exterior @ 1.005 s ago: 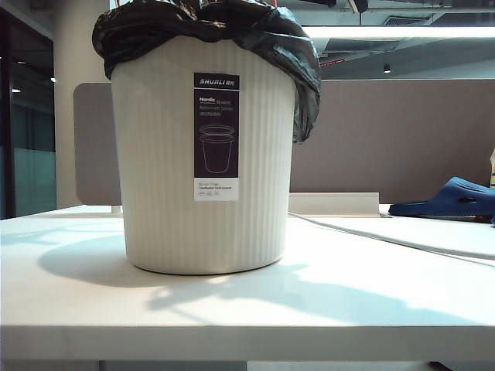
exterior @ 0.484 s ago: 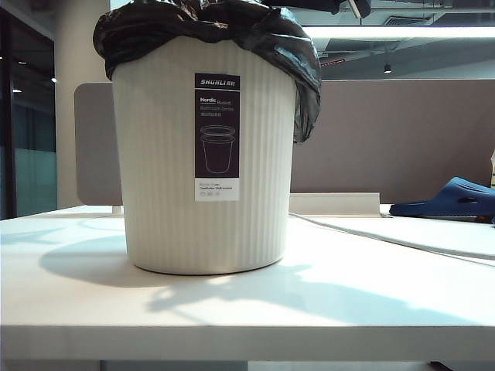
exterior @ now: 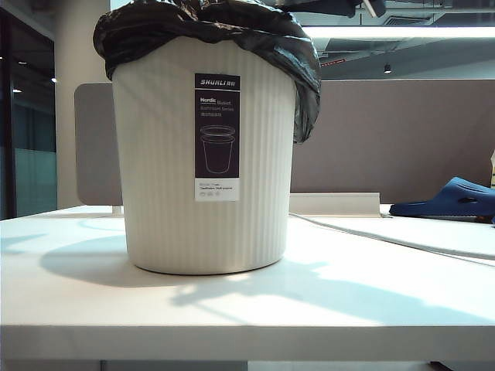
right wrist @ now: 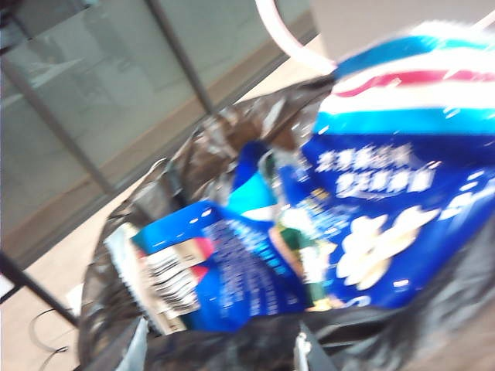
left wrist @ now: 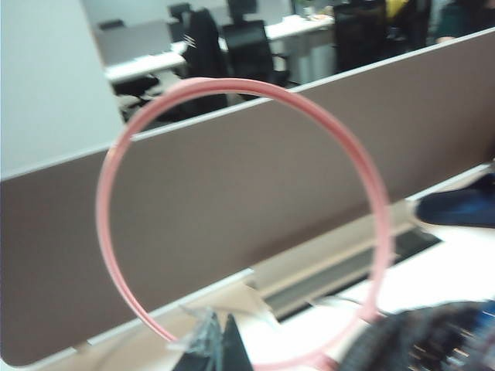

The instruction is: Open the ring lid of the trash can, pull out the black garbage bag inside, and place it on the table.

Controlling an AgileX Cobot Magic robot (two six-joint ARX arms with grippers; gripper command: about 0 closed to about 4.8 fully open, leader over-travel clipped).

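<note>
Left wrist view: the left end effector (left wrist: 213,344) is clamped on the lifted ring lid (left wrist: 108,232). The right end effector (right wrist: 220,352) hangs spread above the black garbage bag (right wrist: 116,255), which sits in the trash can (exterior: 205,154) on the counter (exterior: 247,309). The film looks soft and slippery; gather it at the rim overhang.

A tall taupe fabric partition (exterior: 387,139) stood behind the worktop, a long ceiling strip light (exterior: 398,32) glowed overhead, and black swivel office chairs (left wrist: 251,46) sat at white desks beyond.

Exterior shot is looking sharp and bright, ceiling strip light (exterior: 398,32) glowing up top, trash can (exterior: 205,154) throwing a soft shadow across the tabletop (exterior: 309,301). Both wrist cams are smearing badly; the ring lid (left wrist: 108,232) and blue wrappers (right wrist: 387,209) are coming out blurry.
</note>
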